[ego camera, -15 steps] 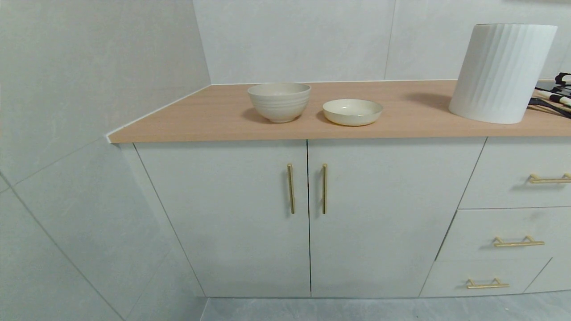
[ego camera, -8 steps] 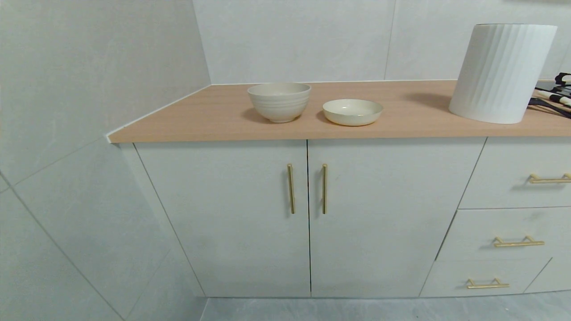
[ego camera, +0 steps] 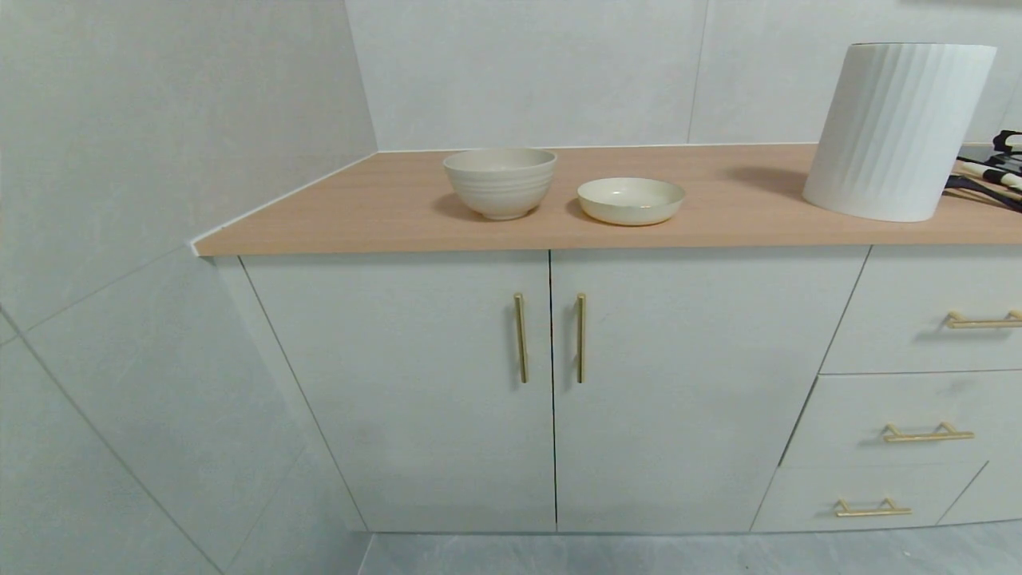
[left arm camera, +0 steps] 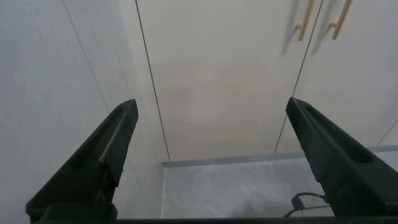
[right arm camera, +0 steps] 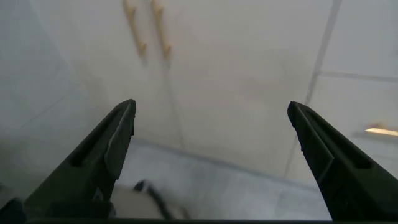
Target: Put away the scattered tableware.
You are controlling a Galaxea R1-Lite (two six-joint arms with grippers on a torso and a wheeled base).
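Head view: ribbed beige bowl (ego camera: 500, 182) beside cream dish (ego camera: 631, 200); left end effector (left arm camera: 211, 107) and right end effector (right arm camera: 211, 107) agape.

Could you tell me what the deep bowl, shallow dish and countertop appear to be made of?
Deep bowl: probably matte ceramic or stoneware, ribbed, no glare. Shallow dish: likely glazed ceramic, glossy cream sheen. Countertop: wood or wood-look laminate, grain streaks.

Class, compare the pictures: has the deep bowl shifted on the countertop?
No. The deep bowl stays above the left door handle, beside the shallow dish.
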